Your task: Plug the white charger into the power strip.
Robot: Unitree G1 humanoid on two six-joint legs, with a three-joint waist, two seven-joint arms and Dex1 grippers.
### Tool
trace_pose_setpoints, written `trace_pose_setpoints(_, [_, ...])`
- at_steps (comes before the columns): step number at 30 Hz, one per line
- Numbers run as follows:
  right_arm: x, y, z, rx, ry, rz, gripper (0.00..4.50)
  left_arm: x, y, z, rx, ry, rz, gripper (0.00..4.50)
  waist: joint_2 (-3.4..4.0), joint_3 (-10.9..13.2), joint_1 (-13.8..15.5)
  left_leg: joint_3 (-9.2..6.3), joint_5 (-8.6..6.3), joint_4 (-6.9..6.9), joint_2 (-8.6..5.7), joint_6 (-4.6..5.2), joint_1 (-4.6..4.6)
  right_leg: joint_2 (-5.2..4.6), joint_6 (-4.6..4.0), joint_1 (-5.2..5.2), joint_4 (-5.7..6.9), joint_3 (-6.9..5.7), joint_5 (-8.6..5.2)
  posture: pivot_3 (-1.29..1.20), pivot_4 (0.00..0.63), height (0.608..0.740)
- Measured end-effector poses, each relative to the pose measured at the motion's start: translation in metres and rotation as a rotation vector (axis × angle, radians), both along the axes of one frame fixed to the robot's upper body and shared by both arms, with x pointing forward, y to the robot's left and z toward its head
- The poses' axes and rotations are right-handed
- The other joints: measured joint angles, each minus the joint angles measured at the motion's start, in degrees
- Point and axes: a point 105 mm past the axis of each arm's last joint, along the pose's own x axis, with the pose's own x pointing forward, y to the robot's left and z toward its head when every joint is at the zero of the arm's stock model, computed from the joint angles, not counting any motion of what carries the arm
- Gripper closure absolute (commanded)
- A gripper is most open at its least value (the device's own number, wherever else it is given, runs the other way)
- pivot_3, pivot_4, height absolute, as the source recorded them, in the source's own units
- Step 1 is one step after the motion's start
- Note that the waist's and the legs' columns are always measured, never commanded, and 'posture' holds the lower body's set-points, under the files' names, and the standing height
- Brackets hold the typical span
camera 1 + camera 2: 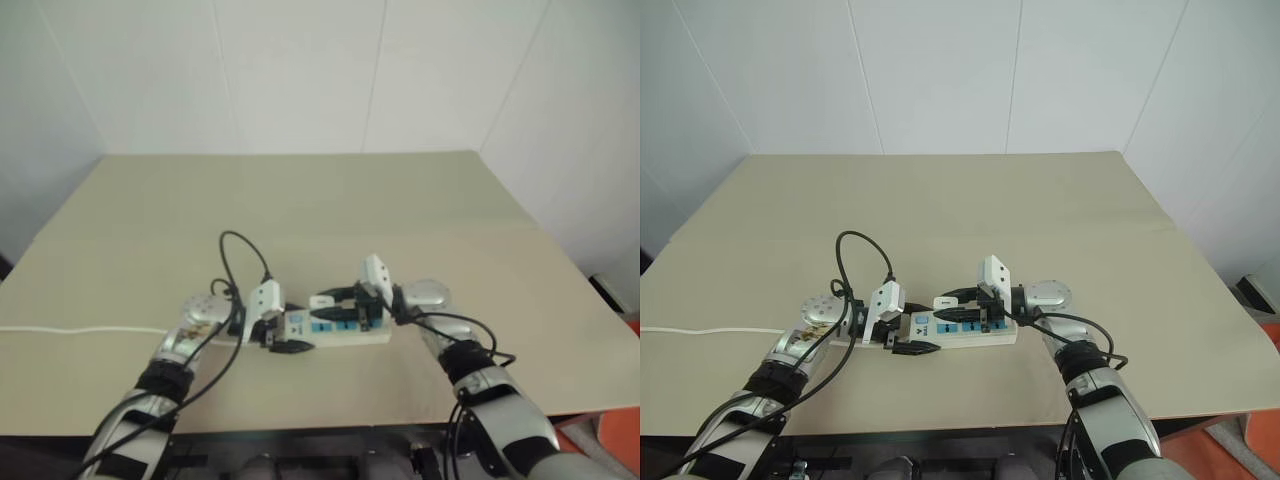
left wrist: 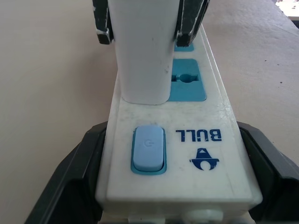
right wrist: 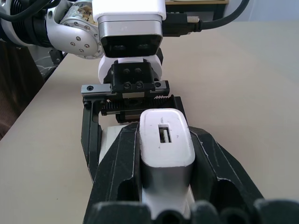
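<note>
Charger [image 2: 140, 51] white, upright, pinched between the black fingers [image 3: 117, 177] of the right gripper [image 3: 167, 161]. Its base meets the power strip [image 2: 177, 154] face just past the blue switch [image 2: 148, 150], beside a free blue socket [image 2: 187, 80]. Prongs hidden, so can't tell whether it is fully seated or only resting on the socket.

Left gripper [image 2: 173, 177] clamps the switch end of the strip, fingers on both long sides. Strip lies flat on the bench [image 1: 300, 200], near its front edge, centre of both eye views. Thin white cord [image 1: 70, 330] runs off toward the robot's left. The two grippers face each other along the strip, close together.

Step in hand, judged: the insertion push, late in the task.

How to do it well:
- keep the charger square to the strip face; any tilt jams the prongs
- push straight down into the socket, no sideways drag
- left gripper holds firm so the strip neither slides nor lifts at the far end
- right gripper keeps its squeeze until the charger base sits flush, with no gap visible
- release straight out to the sides, then lift away; a crooked retreat could pull the charger back up
- watch the black cable [image 1: 240, 260] looping over the left wrist so it stays off the strip
</note>
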Motion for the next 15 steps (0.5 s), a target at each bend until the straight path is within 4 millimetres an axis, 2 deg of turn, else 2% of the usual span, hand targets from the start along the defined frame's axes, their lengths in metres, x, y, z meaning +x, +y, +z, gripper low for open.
trace_pose_setpoints(14, [-0.0036,0.0037,0.0003,0.002,-0.008,0.013,3.36,-0.0026,0.0015,0.0005,-0.003,-0.007,0.001,1.19,0.01,0.01,0.02,0.01,0.00,-0.10,0.00,0.00,-0.06,0.00,-0.04,-0.09,-0.03,0.00,-0.02,0.00,0.150,0.740])
trace_pose_setpoints(15, [-0.0036,0.0038,0.0003,0.002,-0.008,0.014,2.65,-0.0028,0.0016,0.0005,-0.003,-0.008,0.001,1.19,0.01,0.01,0.02,0.01,0.00,-0.11,0.00,0.00,-0.06,0.00,-0.05,-0.09,-0.03,0.00,-0.02,0.00,0.150,0.740])
